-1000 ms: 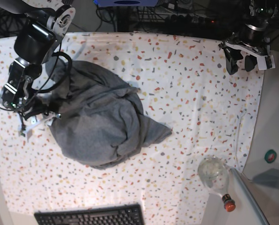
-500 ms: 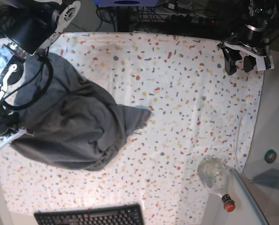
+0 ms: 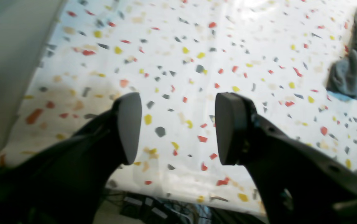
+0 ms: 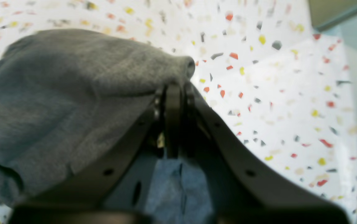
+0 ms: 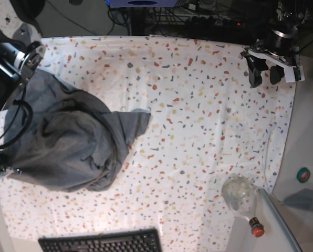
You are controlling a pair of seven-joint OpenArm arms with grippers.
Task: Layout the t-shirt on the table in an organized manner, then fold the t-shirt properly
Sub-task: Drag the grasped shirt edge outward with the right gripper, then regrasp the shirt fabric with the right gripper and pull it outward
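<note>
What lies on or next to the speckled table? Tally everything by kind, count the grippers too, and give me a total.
t-shirt: 1
bottle: 1
keyboard: 1
grippers: 2 (left gripper, right gripper)
Total: 5

T-shirt lying bunched at the table's right

The t-shirt (image 5: 67,142) is sitting crumpled on the table (image 5: 209,131), one flap pointing left.

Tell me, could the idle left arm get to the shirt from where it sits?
Probably yes: bare table lies between the open left pincer and the t-shirt, nothing blocking. It is a long way across, though, so reach is uncertain.
</note>
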